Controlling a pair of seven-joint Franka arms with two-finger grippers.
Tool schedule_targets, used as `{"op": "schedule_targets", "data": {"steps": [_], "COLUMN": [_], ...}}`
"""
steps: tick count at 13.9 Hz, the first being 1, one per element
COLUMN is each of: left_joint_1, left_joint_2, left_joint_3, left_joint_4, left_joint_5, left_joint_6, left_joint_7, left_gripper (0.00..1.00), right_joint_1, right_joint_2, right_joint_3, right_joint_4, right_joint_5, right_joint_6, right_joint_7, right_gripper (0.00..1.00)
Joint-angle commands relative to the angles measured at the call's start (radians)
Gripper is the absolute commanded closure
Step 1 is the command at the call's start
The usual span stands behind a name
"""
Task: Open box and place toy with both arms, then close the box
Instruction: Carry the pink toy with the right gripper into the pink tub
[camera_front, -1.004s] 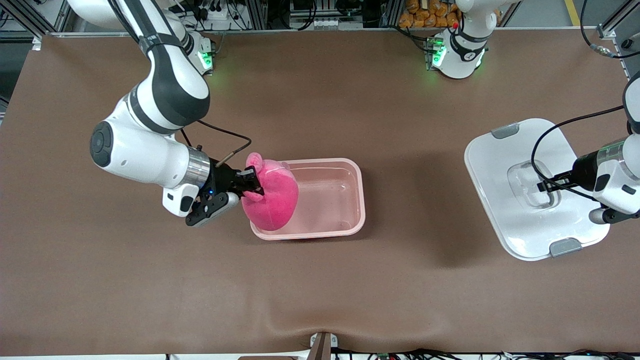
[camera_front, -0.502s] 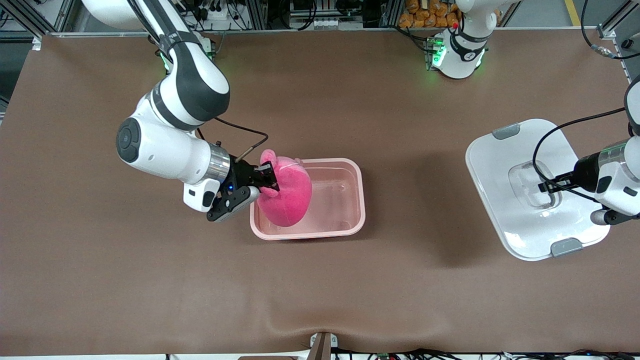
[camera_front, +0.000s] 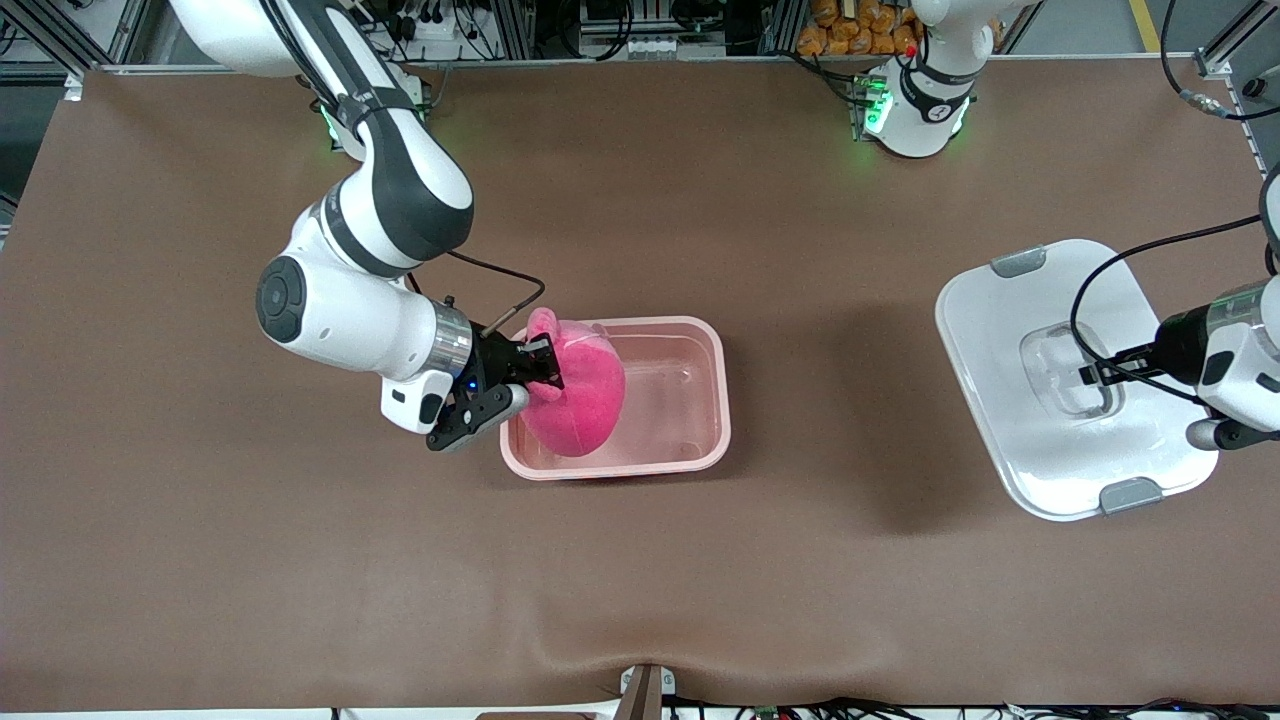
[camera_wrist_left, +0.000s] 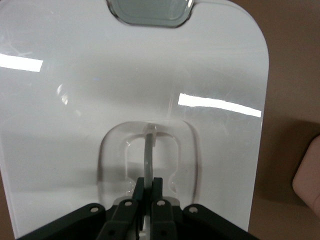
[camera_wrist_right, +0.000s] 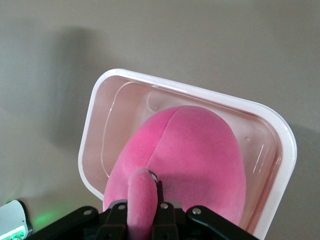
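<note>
The open pink box (camera_front: 722, 420) stands mid-table without its lid. My right gripper (camera_front: 543, 365) is shut on an eye stalk (camera_wrist_right: 141, 192) of the hot-pink toy (camera_front: 578, 400). It holds the toy over the box's end toward the right arm. In the right wrist view the toy (camera_wrist_right: 195, 150) covers much of the box (camera_wrist_right: 100, 100); whether it touches the floor I cannot tell. My left gripper (camera_front: 1088, 375) is shut on the thin handle (camera_wrist_left: 148, 150) of the white lid (camera_front: 1010, 420). The lid is held up over the left arm's end of the table.
Grey clips (camera_front: 1019, 262) sit at both ends of the lid. The lid's shadow (camera_front: 880, 400) falls on the brown table between box and lid. A corner of the box (camera_wrist_left: 307, 175) shows in the left wrist view. The arm bases (camera_front: 915, 105) stand along the table edge farthest from the front camera.
The right arm has carried the toy a little further over the box. The left gripper and lid have shifted only slightly.
</note>
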Motion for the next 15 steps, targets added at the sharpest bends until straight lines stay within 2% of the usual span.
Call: {"op": "schedule_targets", "data": {"steps": [1,15], "left_joint_1": [0.012,-0.004], "left_joint_2": [-0.006,0.0], "left_joint_3": [-0.004,-0.005], "left_joint_4": [0.0,0.0], "left_joint_5": [-0.024,-0.025], "left_joint_6": [-0.002,0.001], "left_joint_7": [0.026,0.005], "left_gripper": [1.0,1.0], "right_joint_1": [0.018,0.03], "right_joint_2": [0.027,0.115], "right_joint_3": [-0.012,-0.014], "right_joint_4": [0.029,0.027], "right_joint_5": [-0.016,-0.045], "right_joint_6": [0.004,0.025], "right_joint_7": [0.009,0.014], "right_gripper": [1.0,1.0]}}
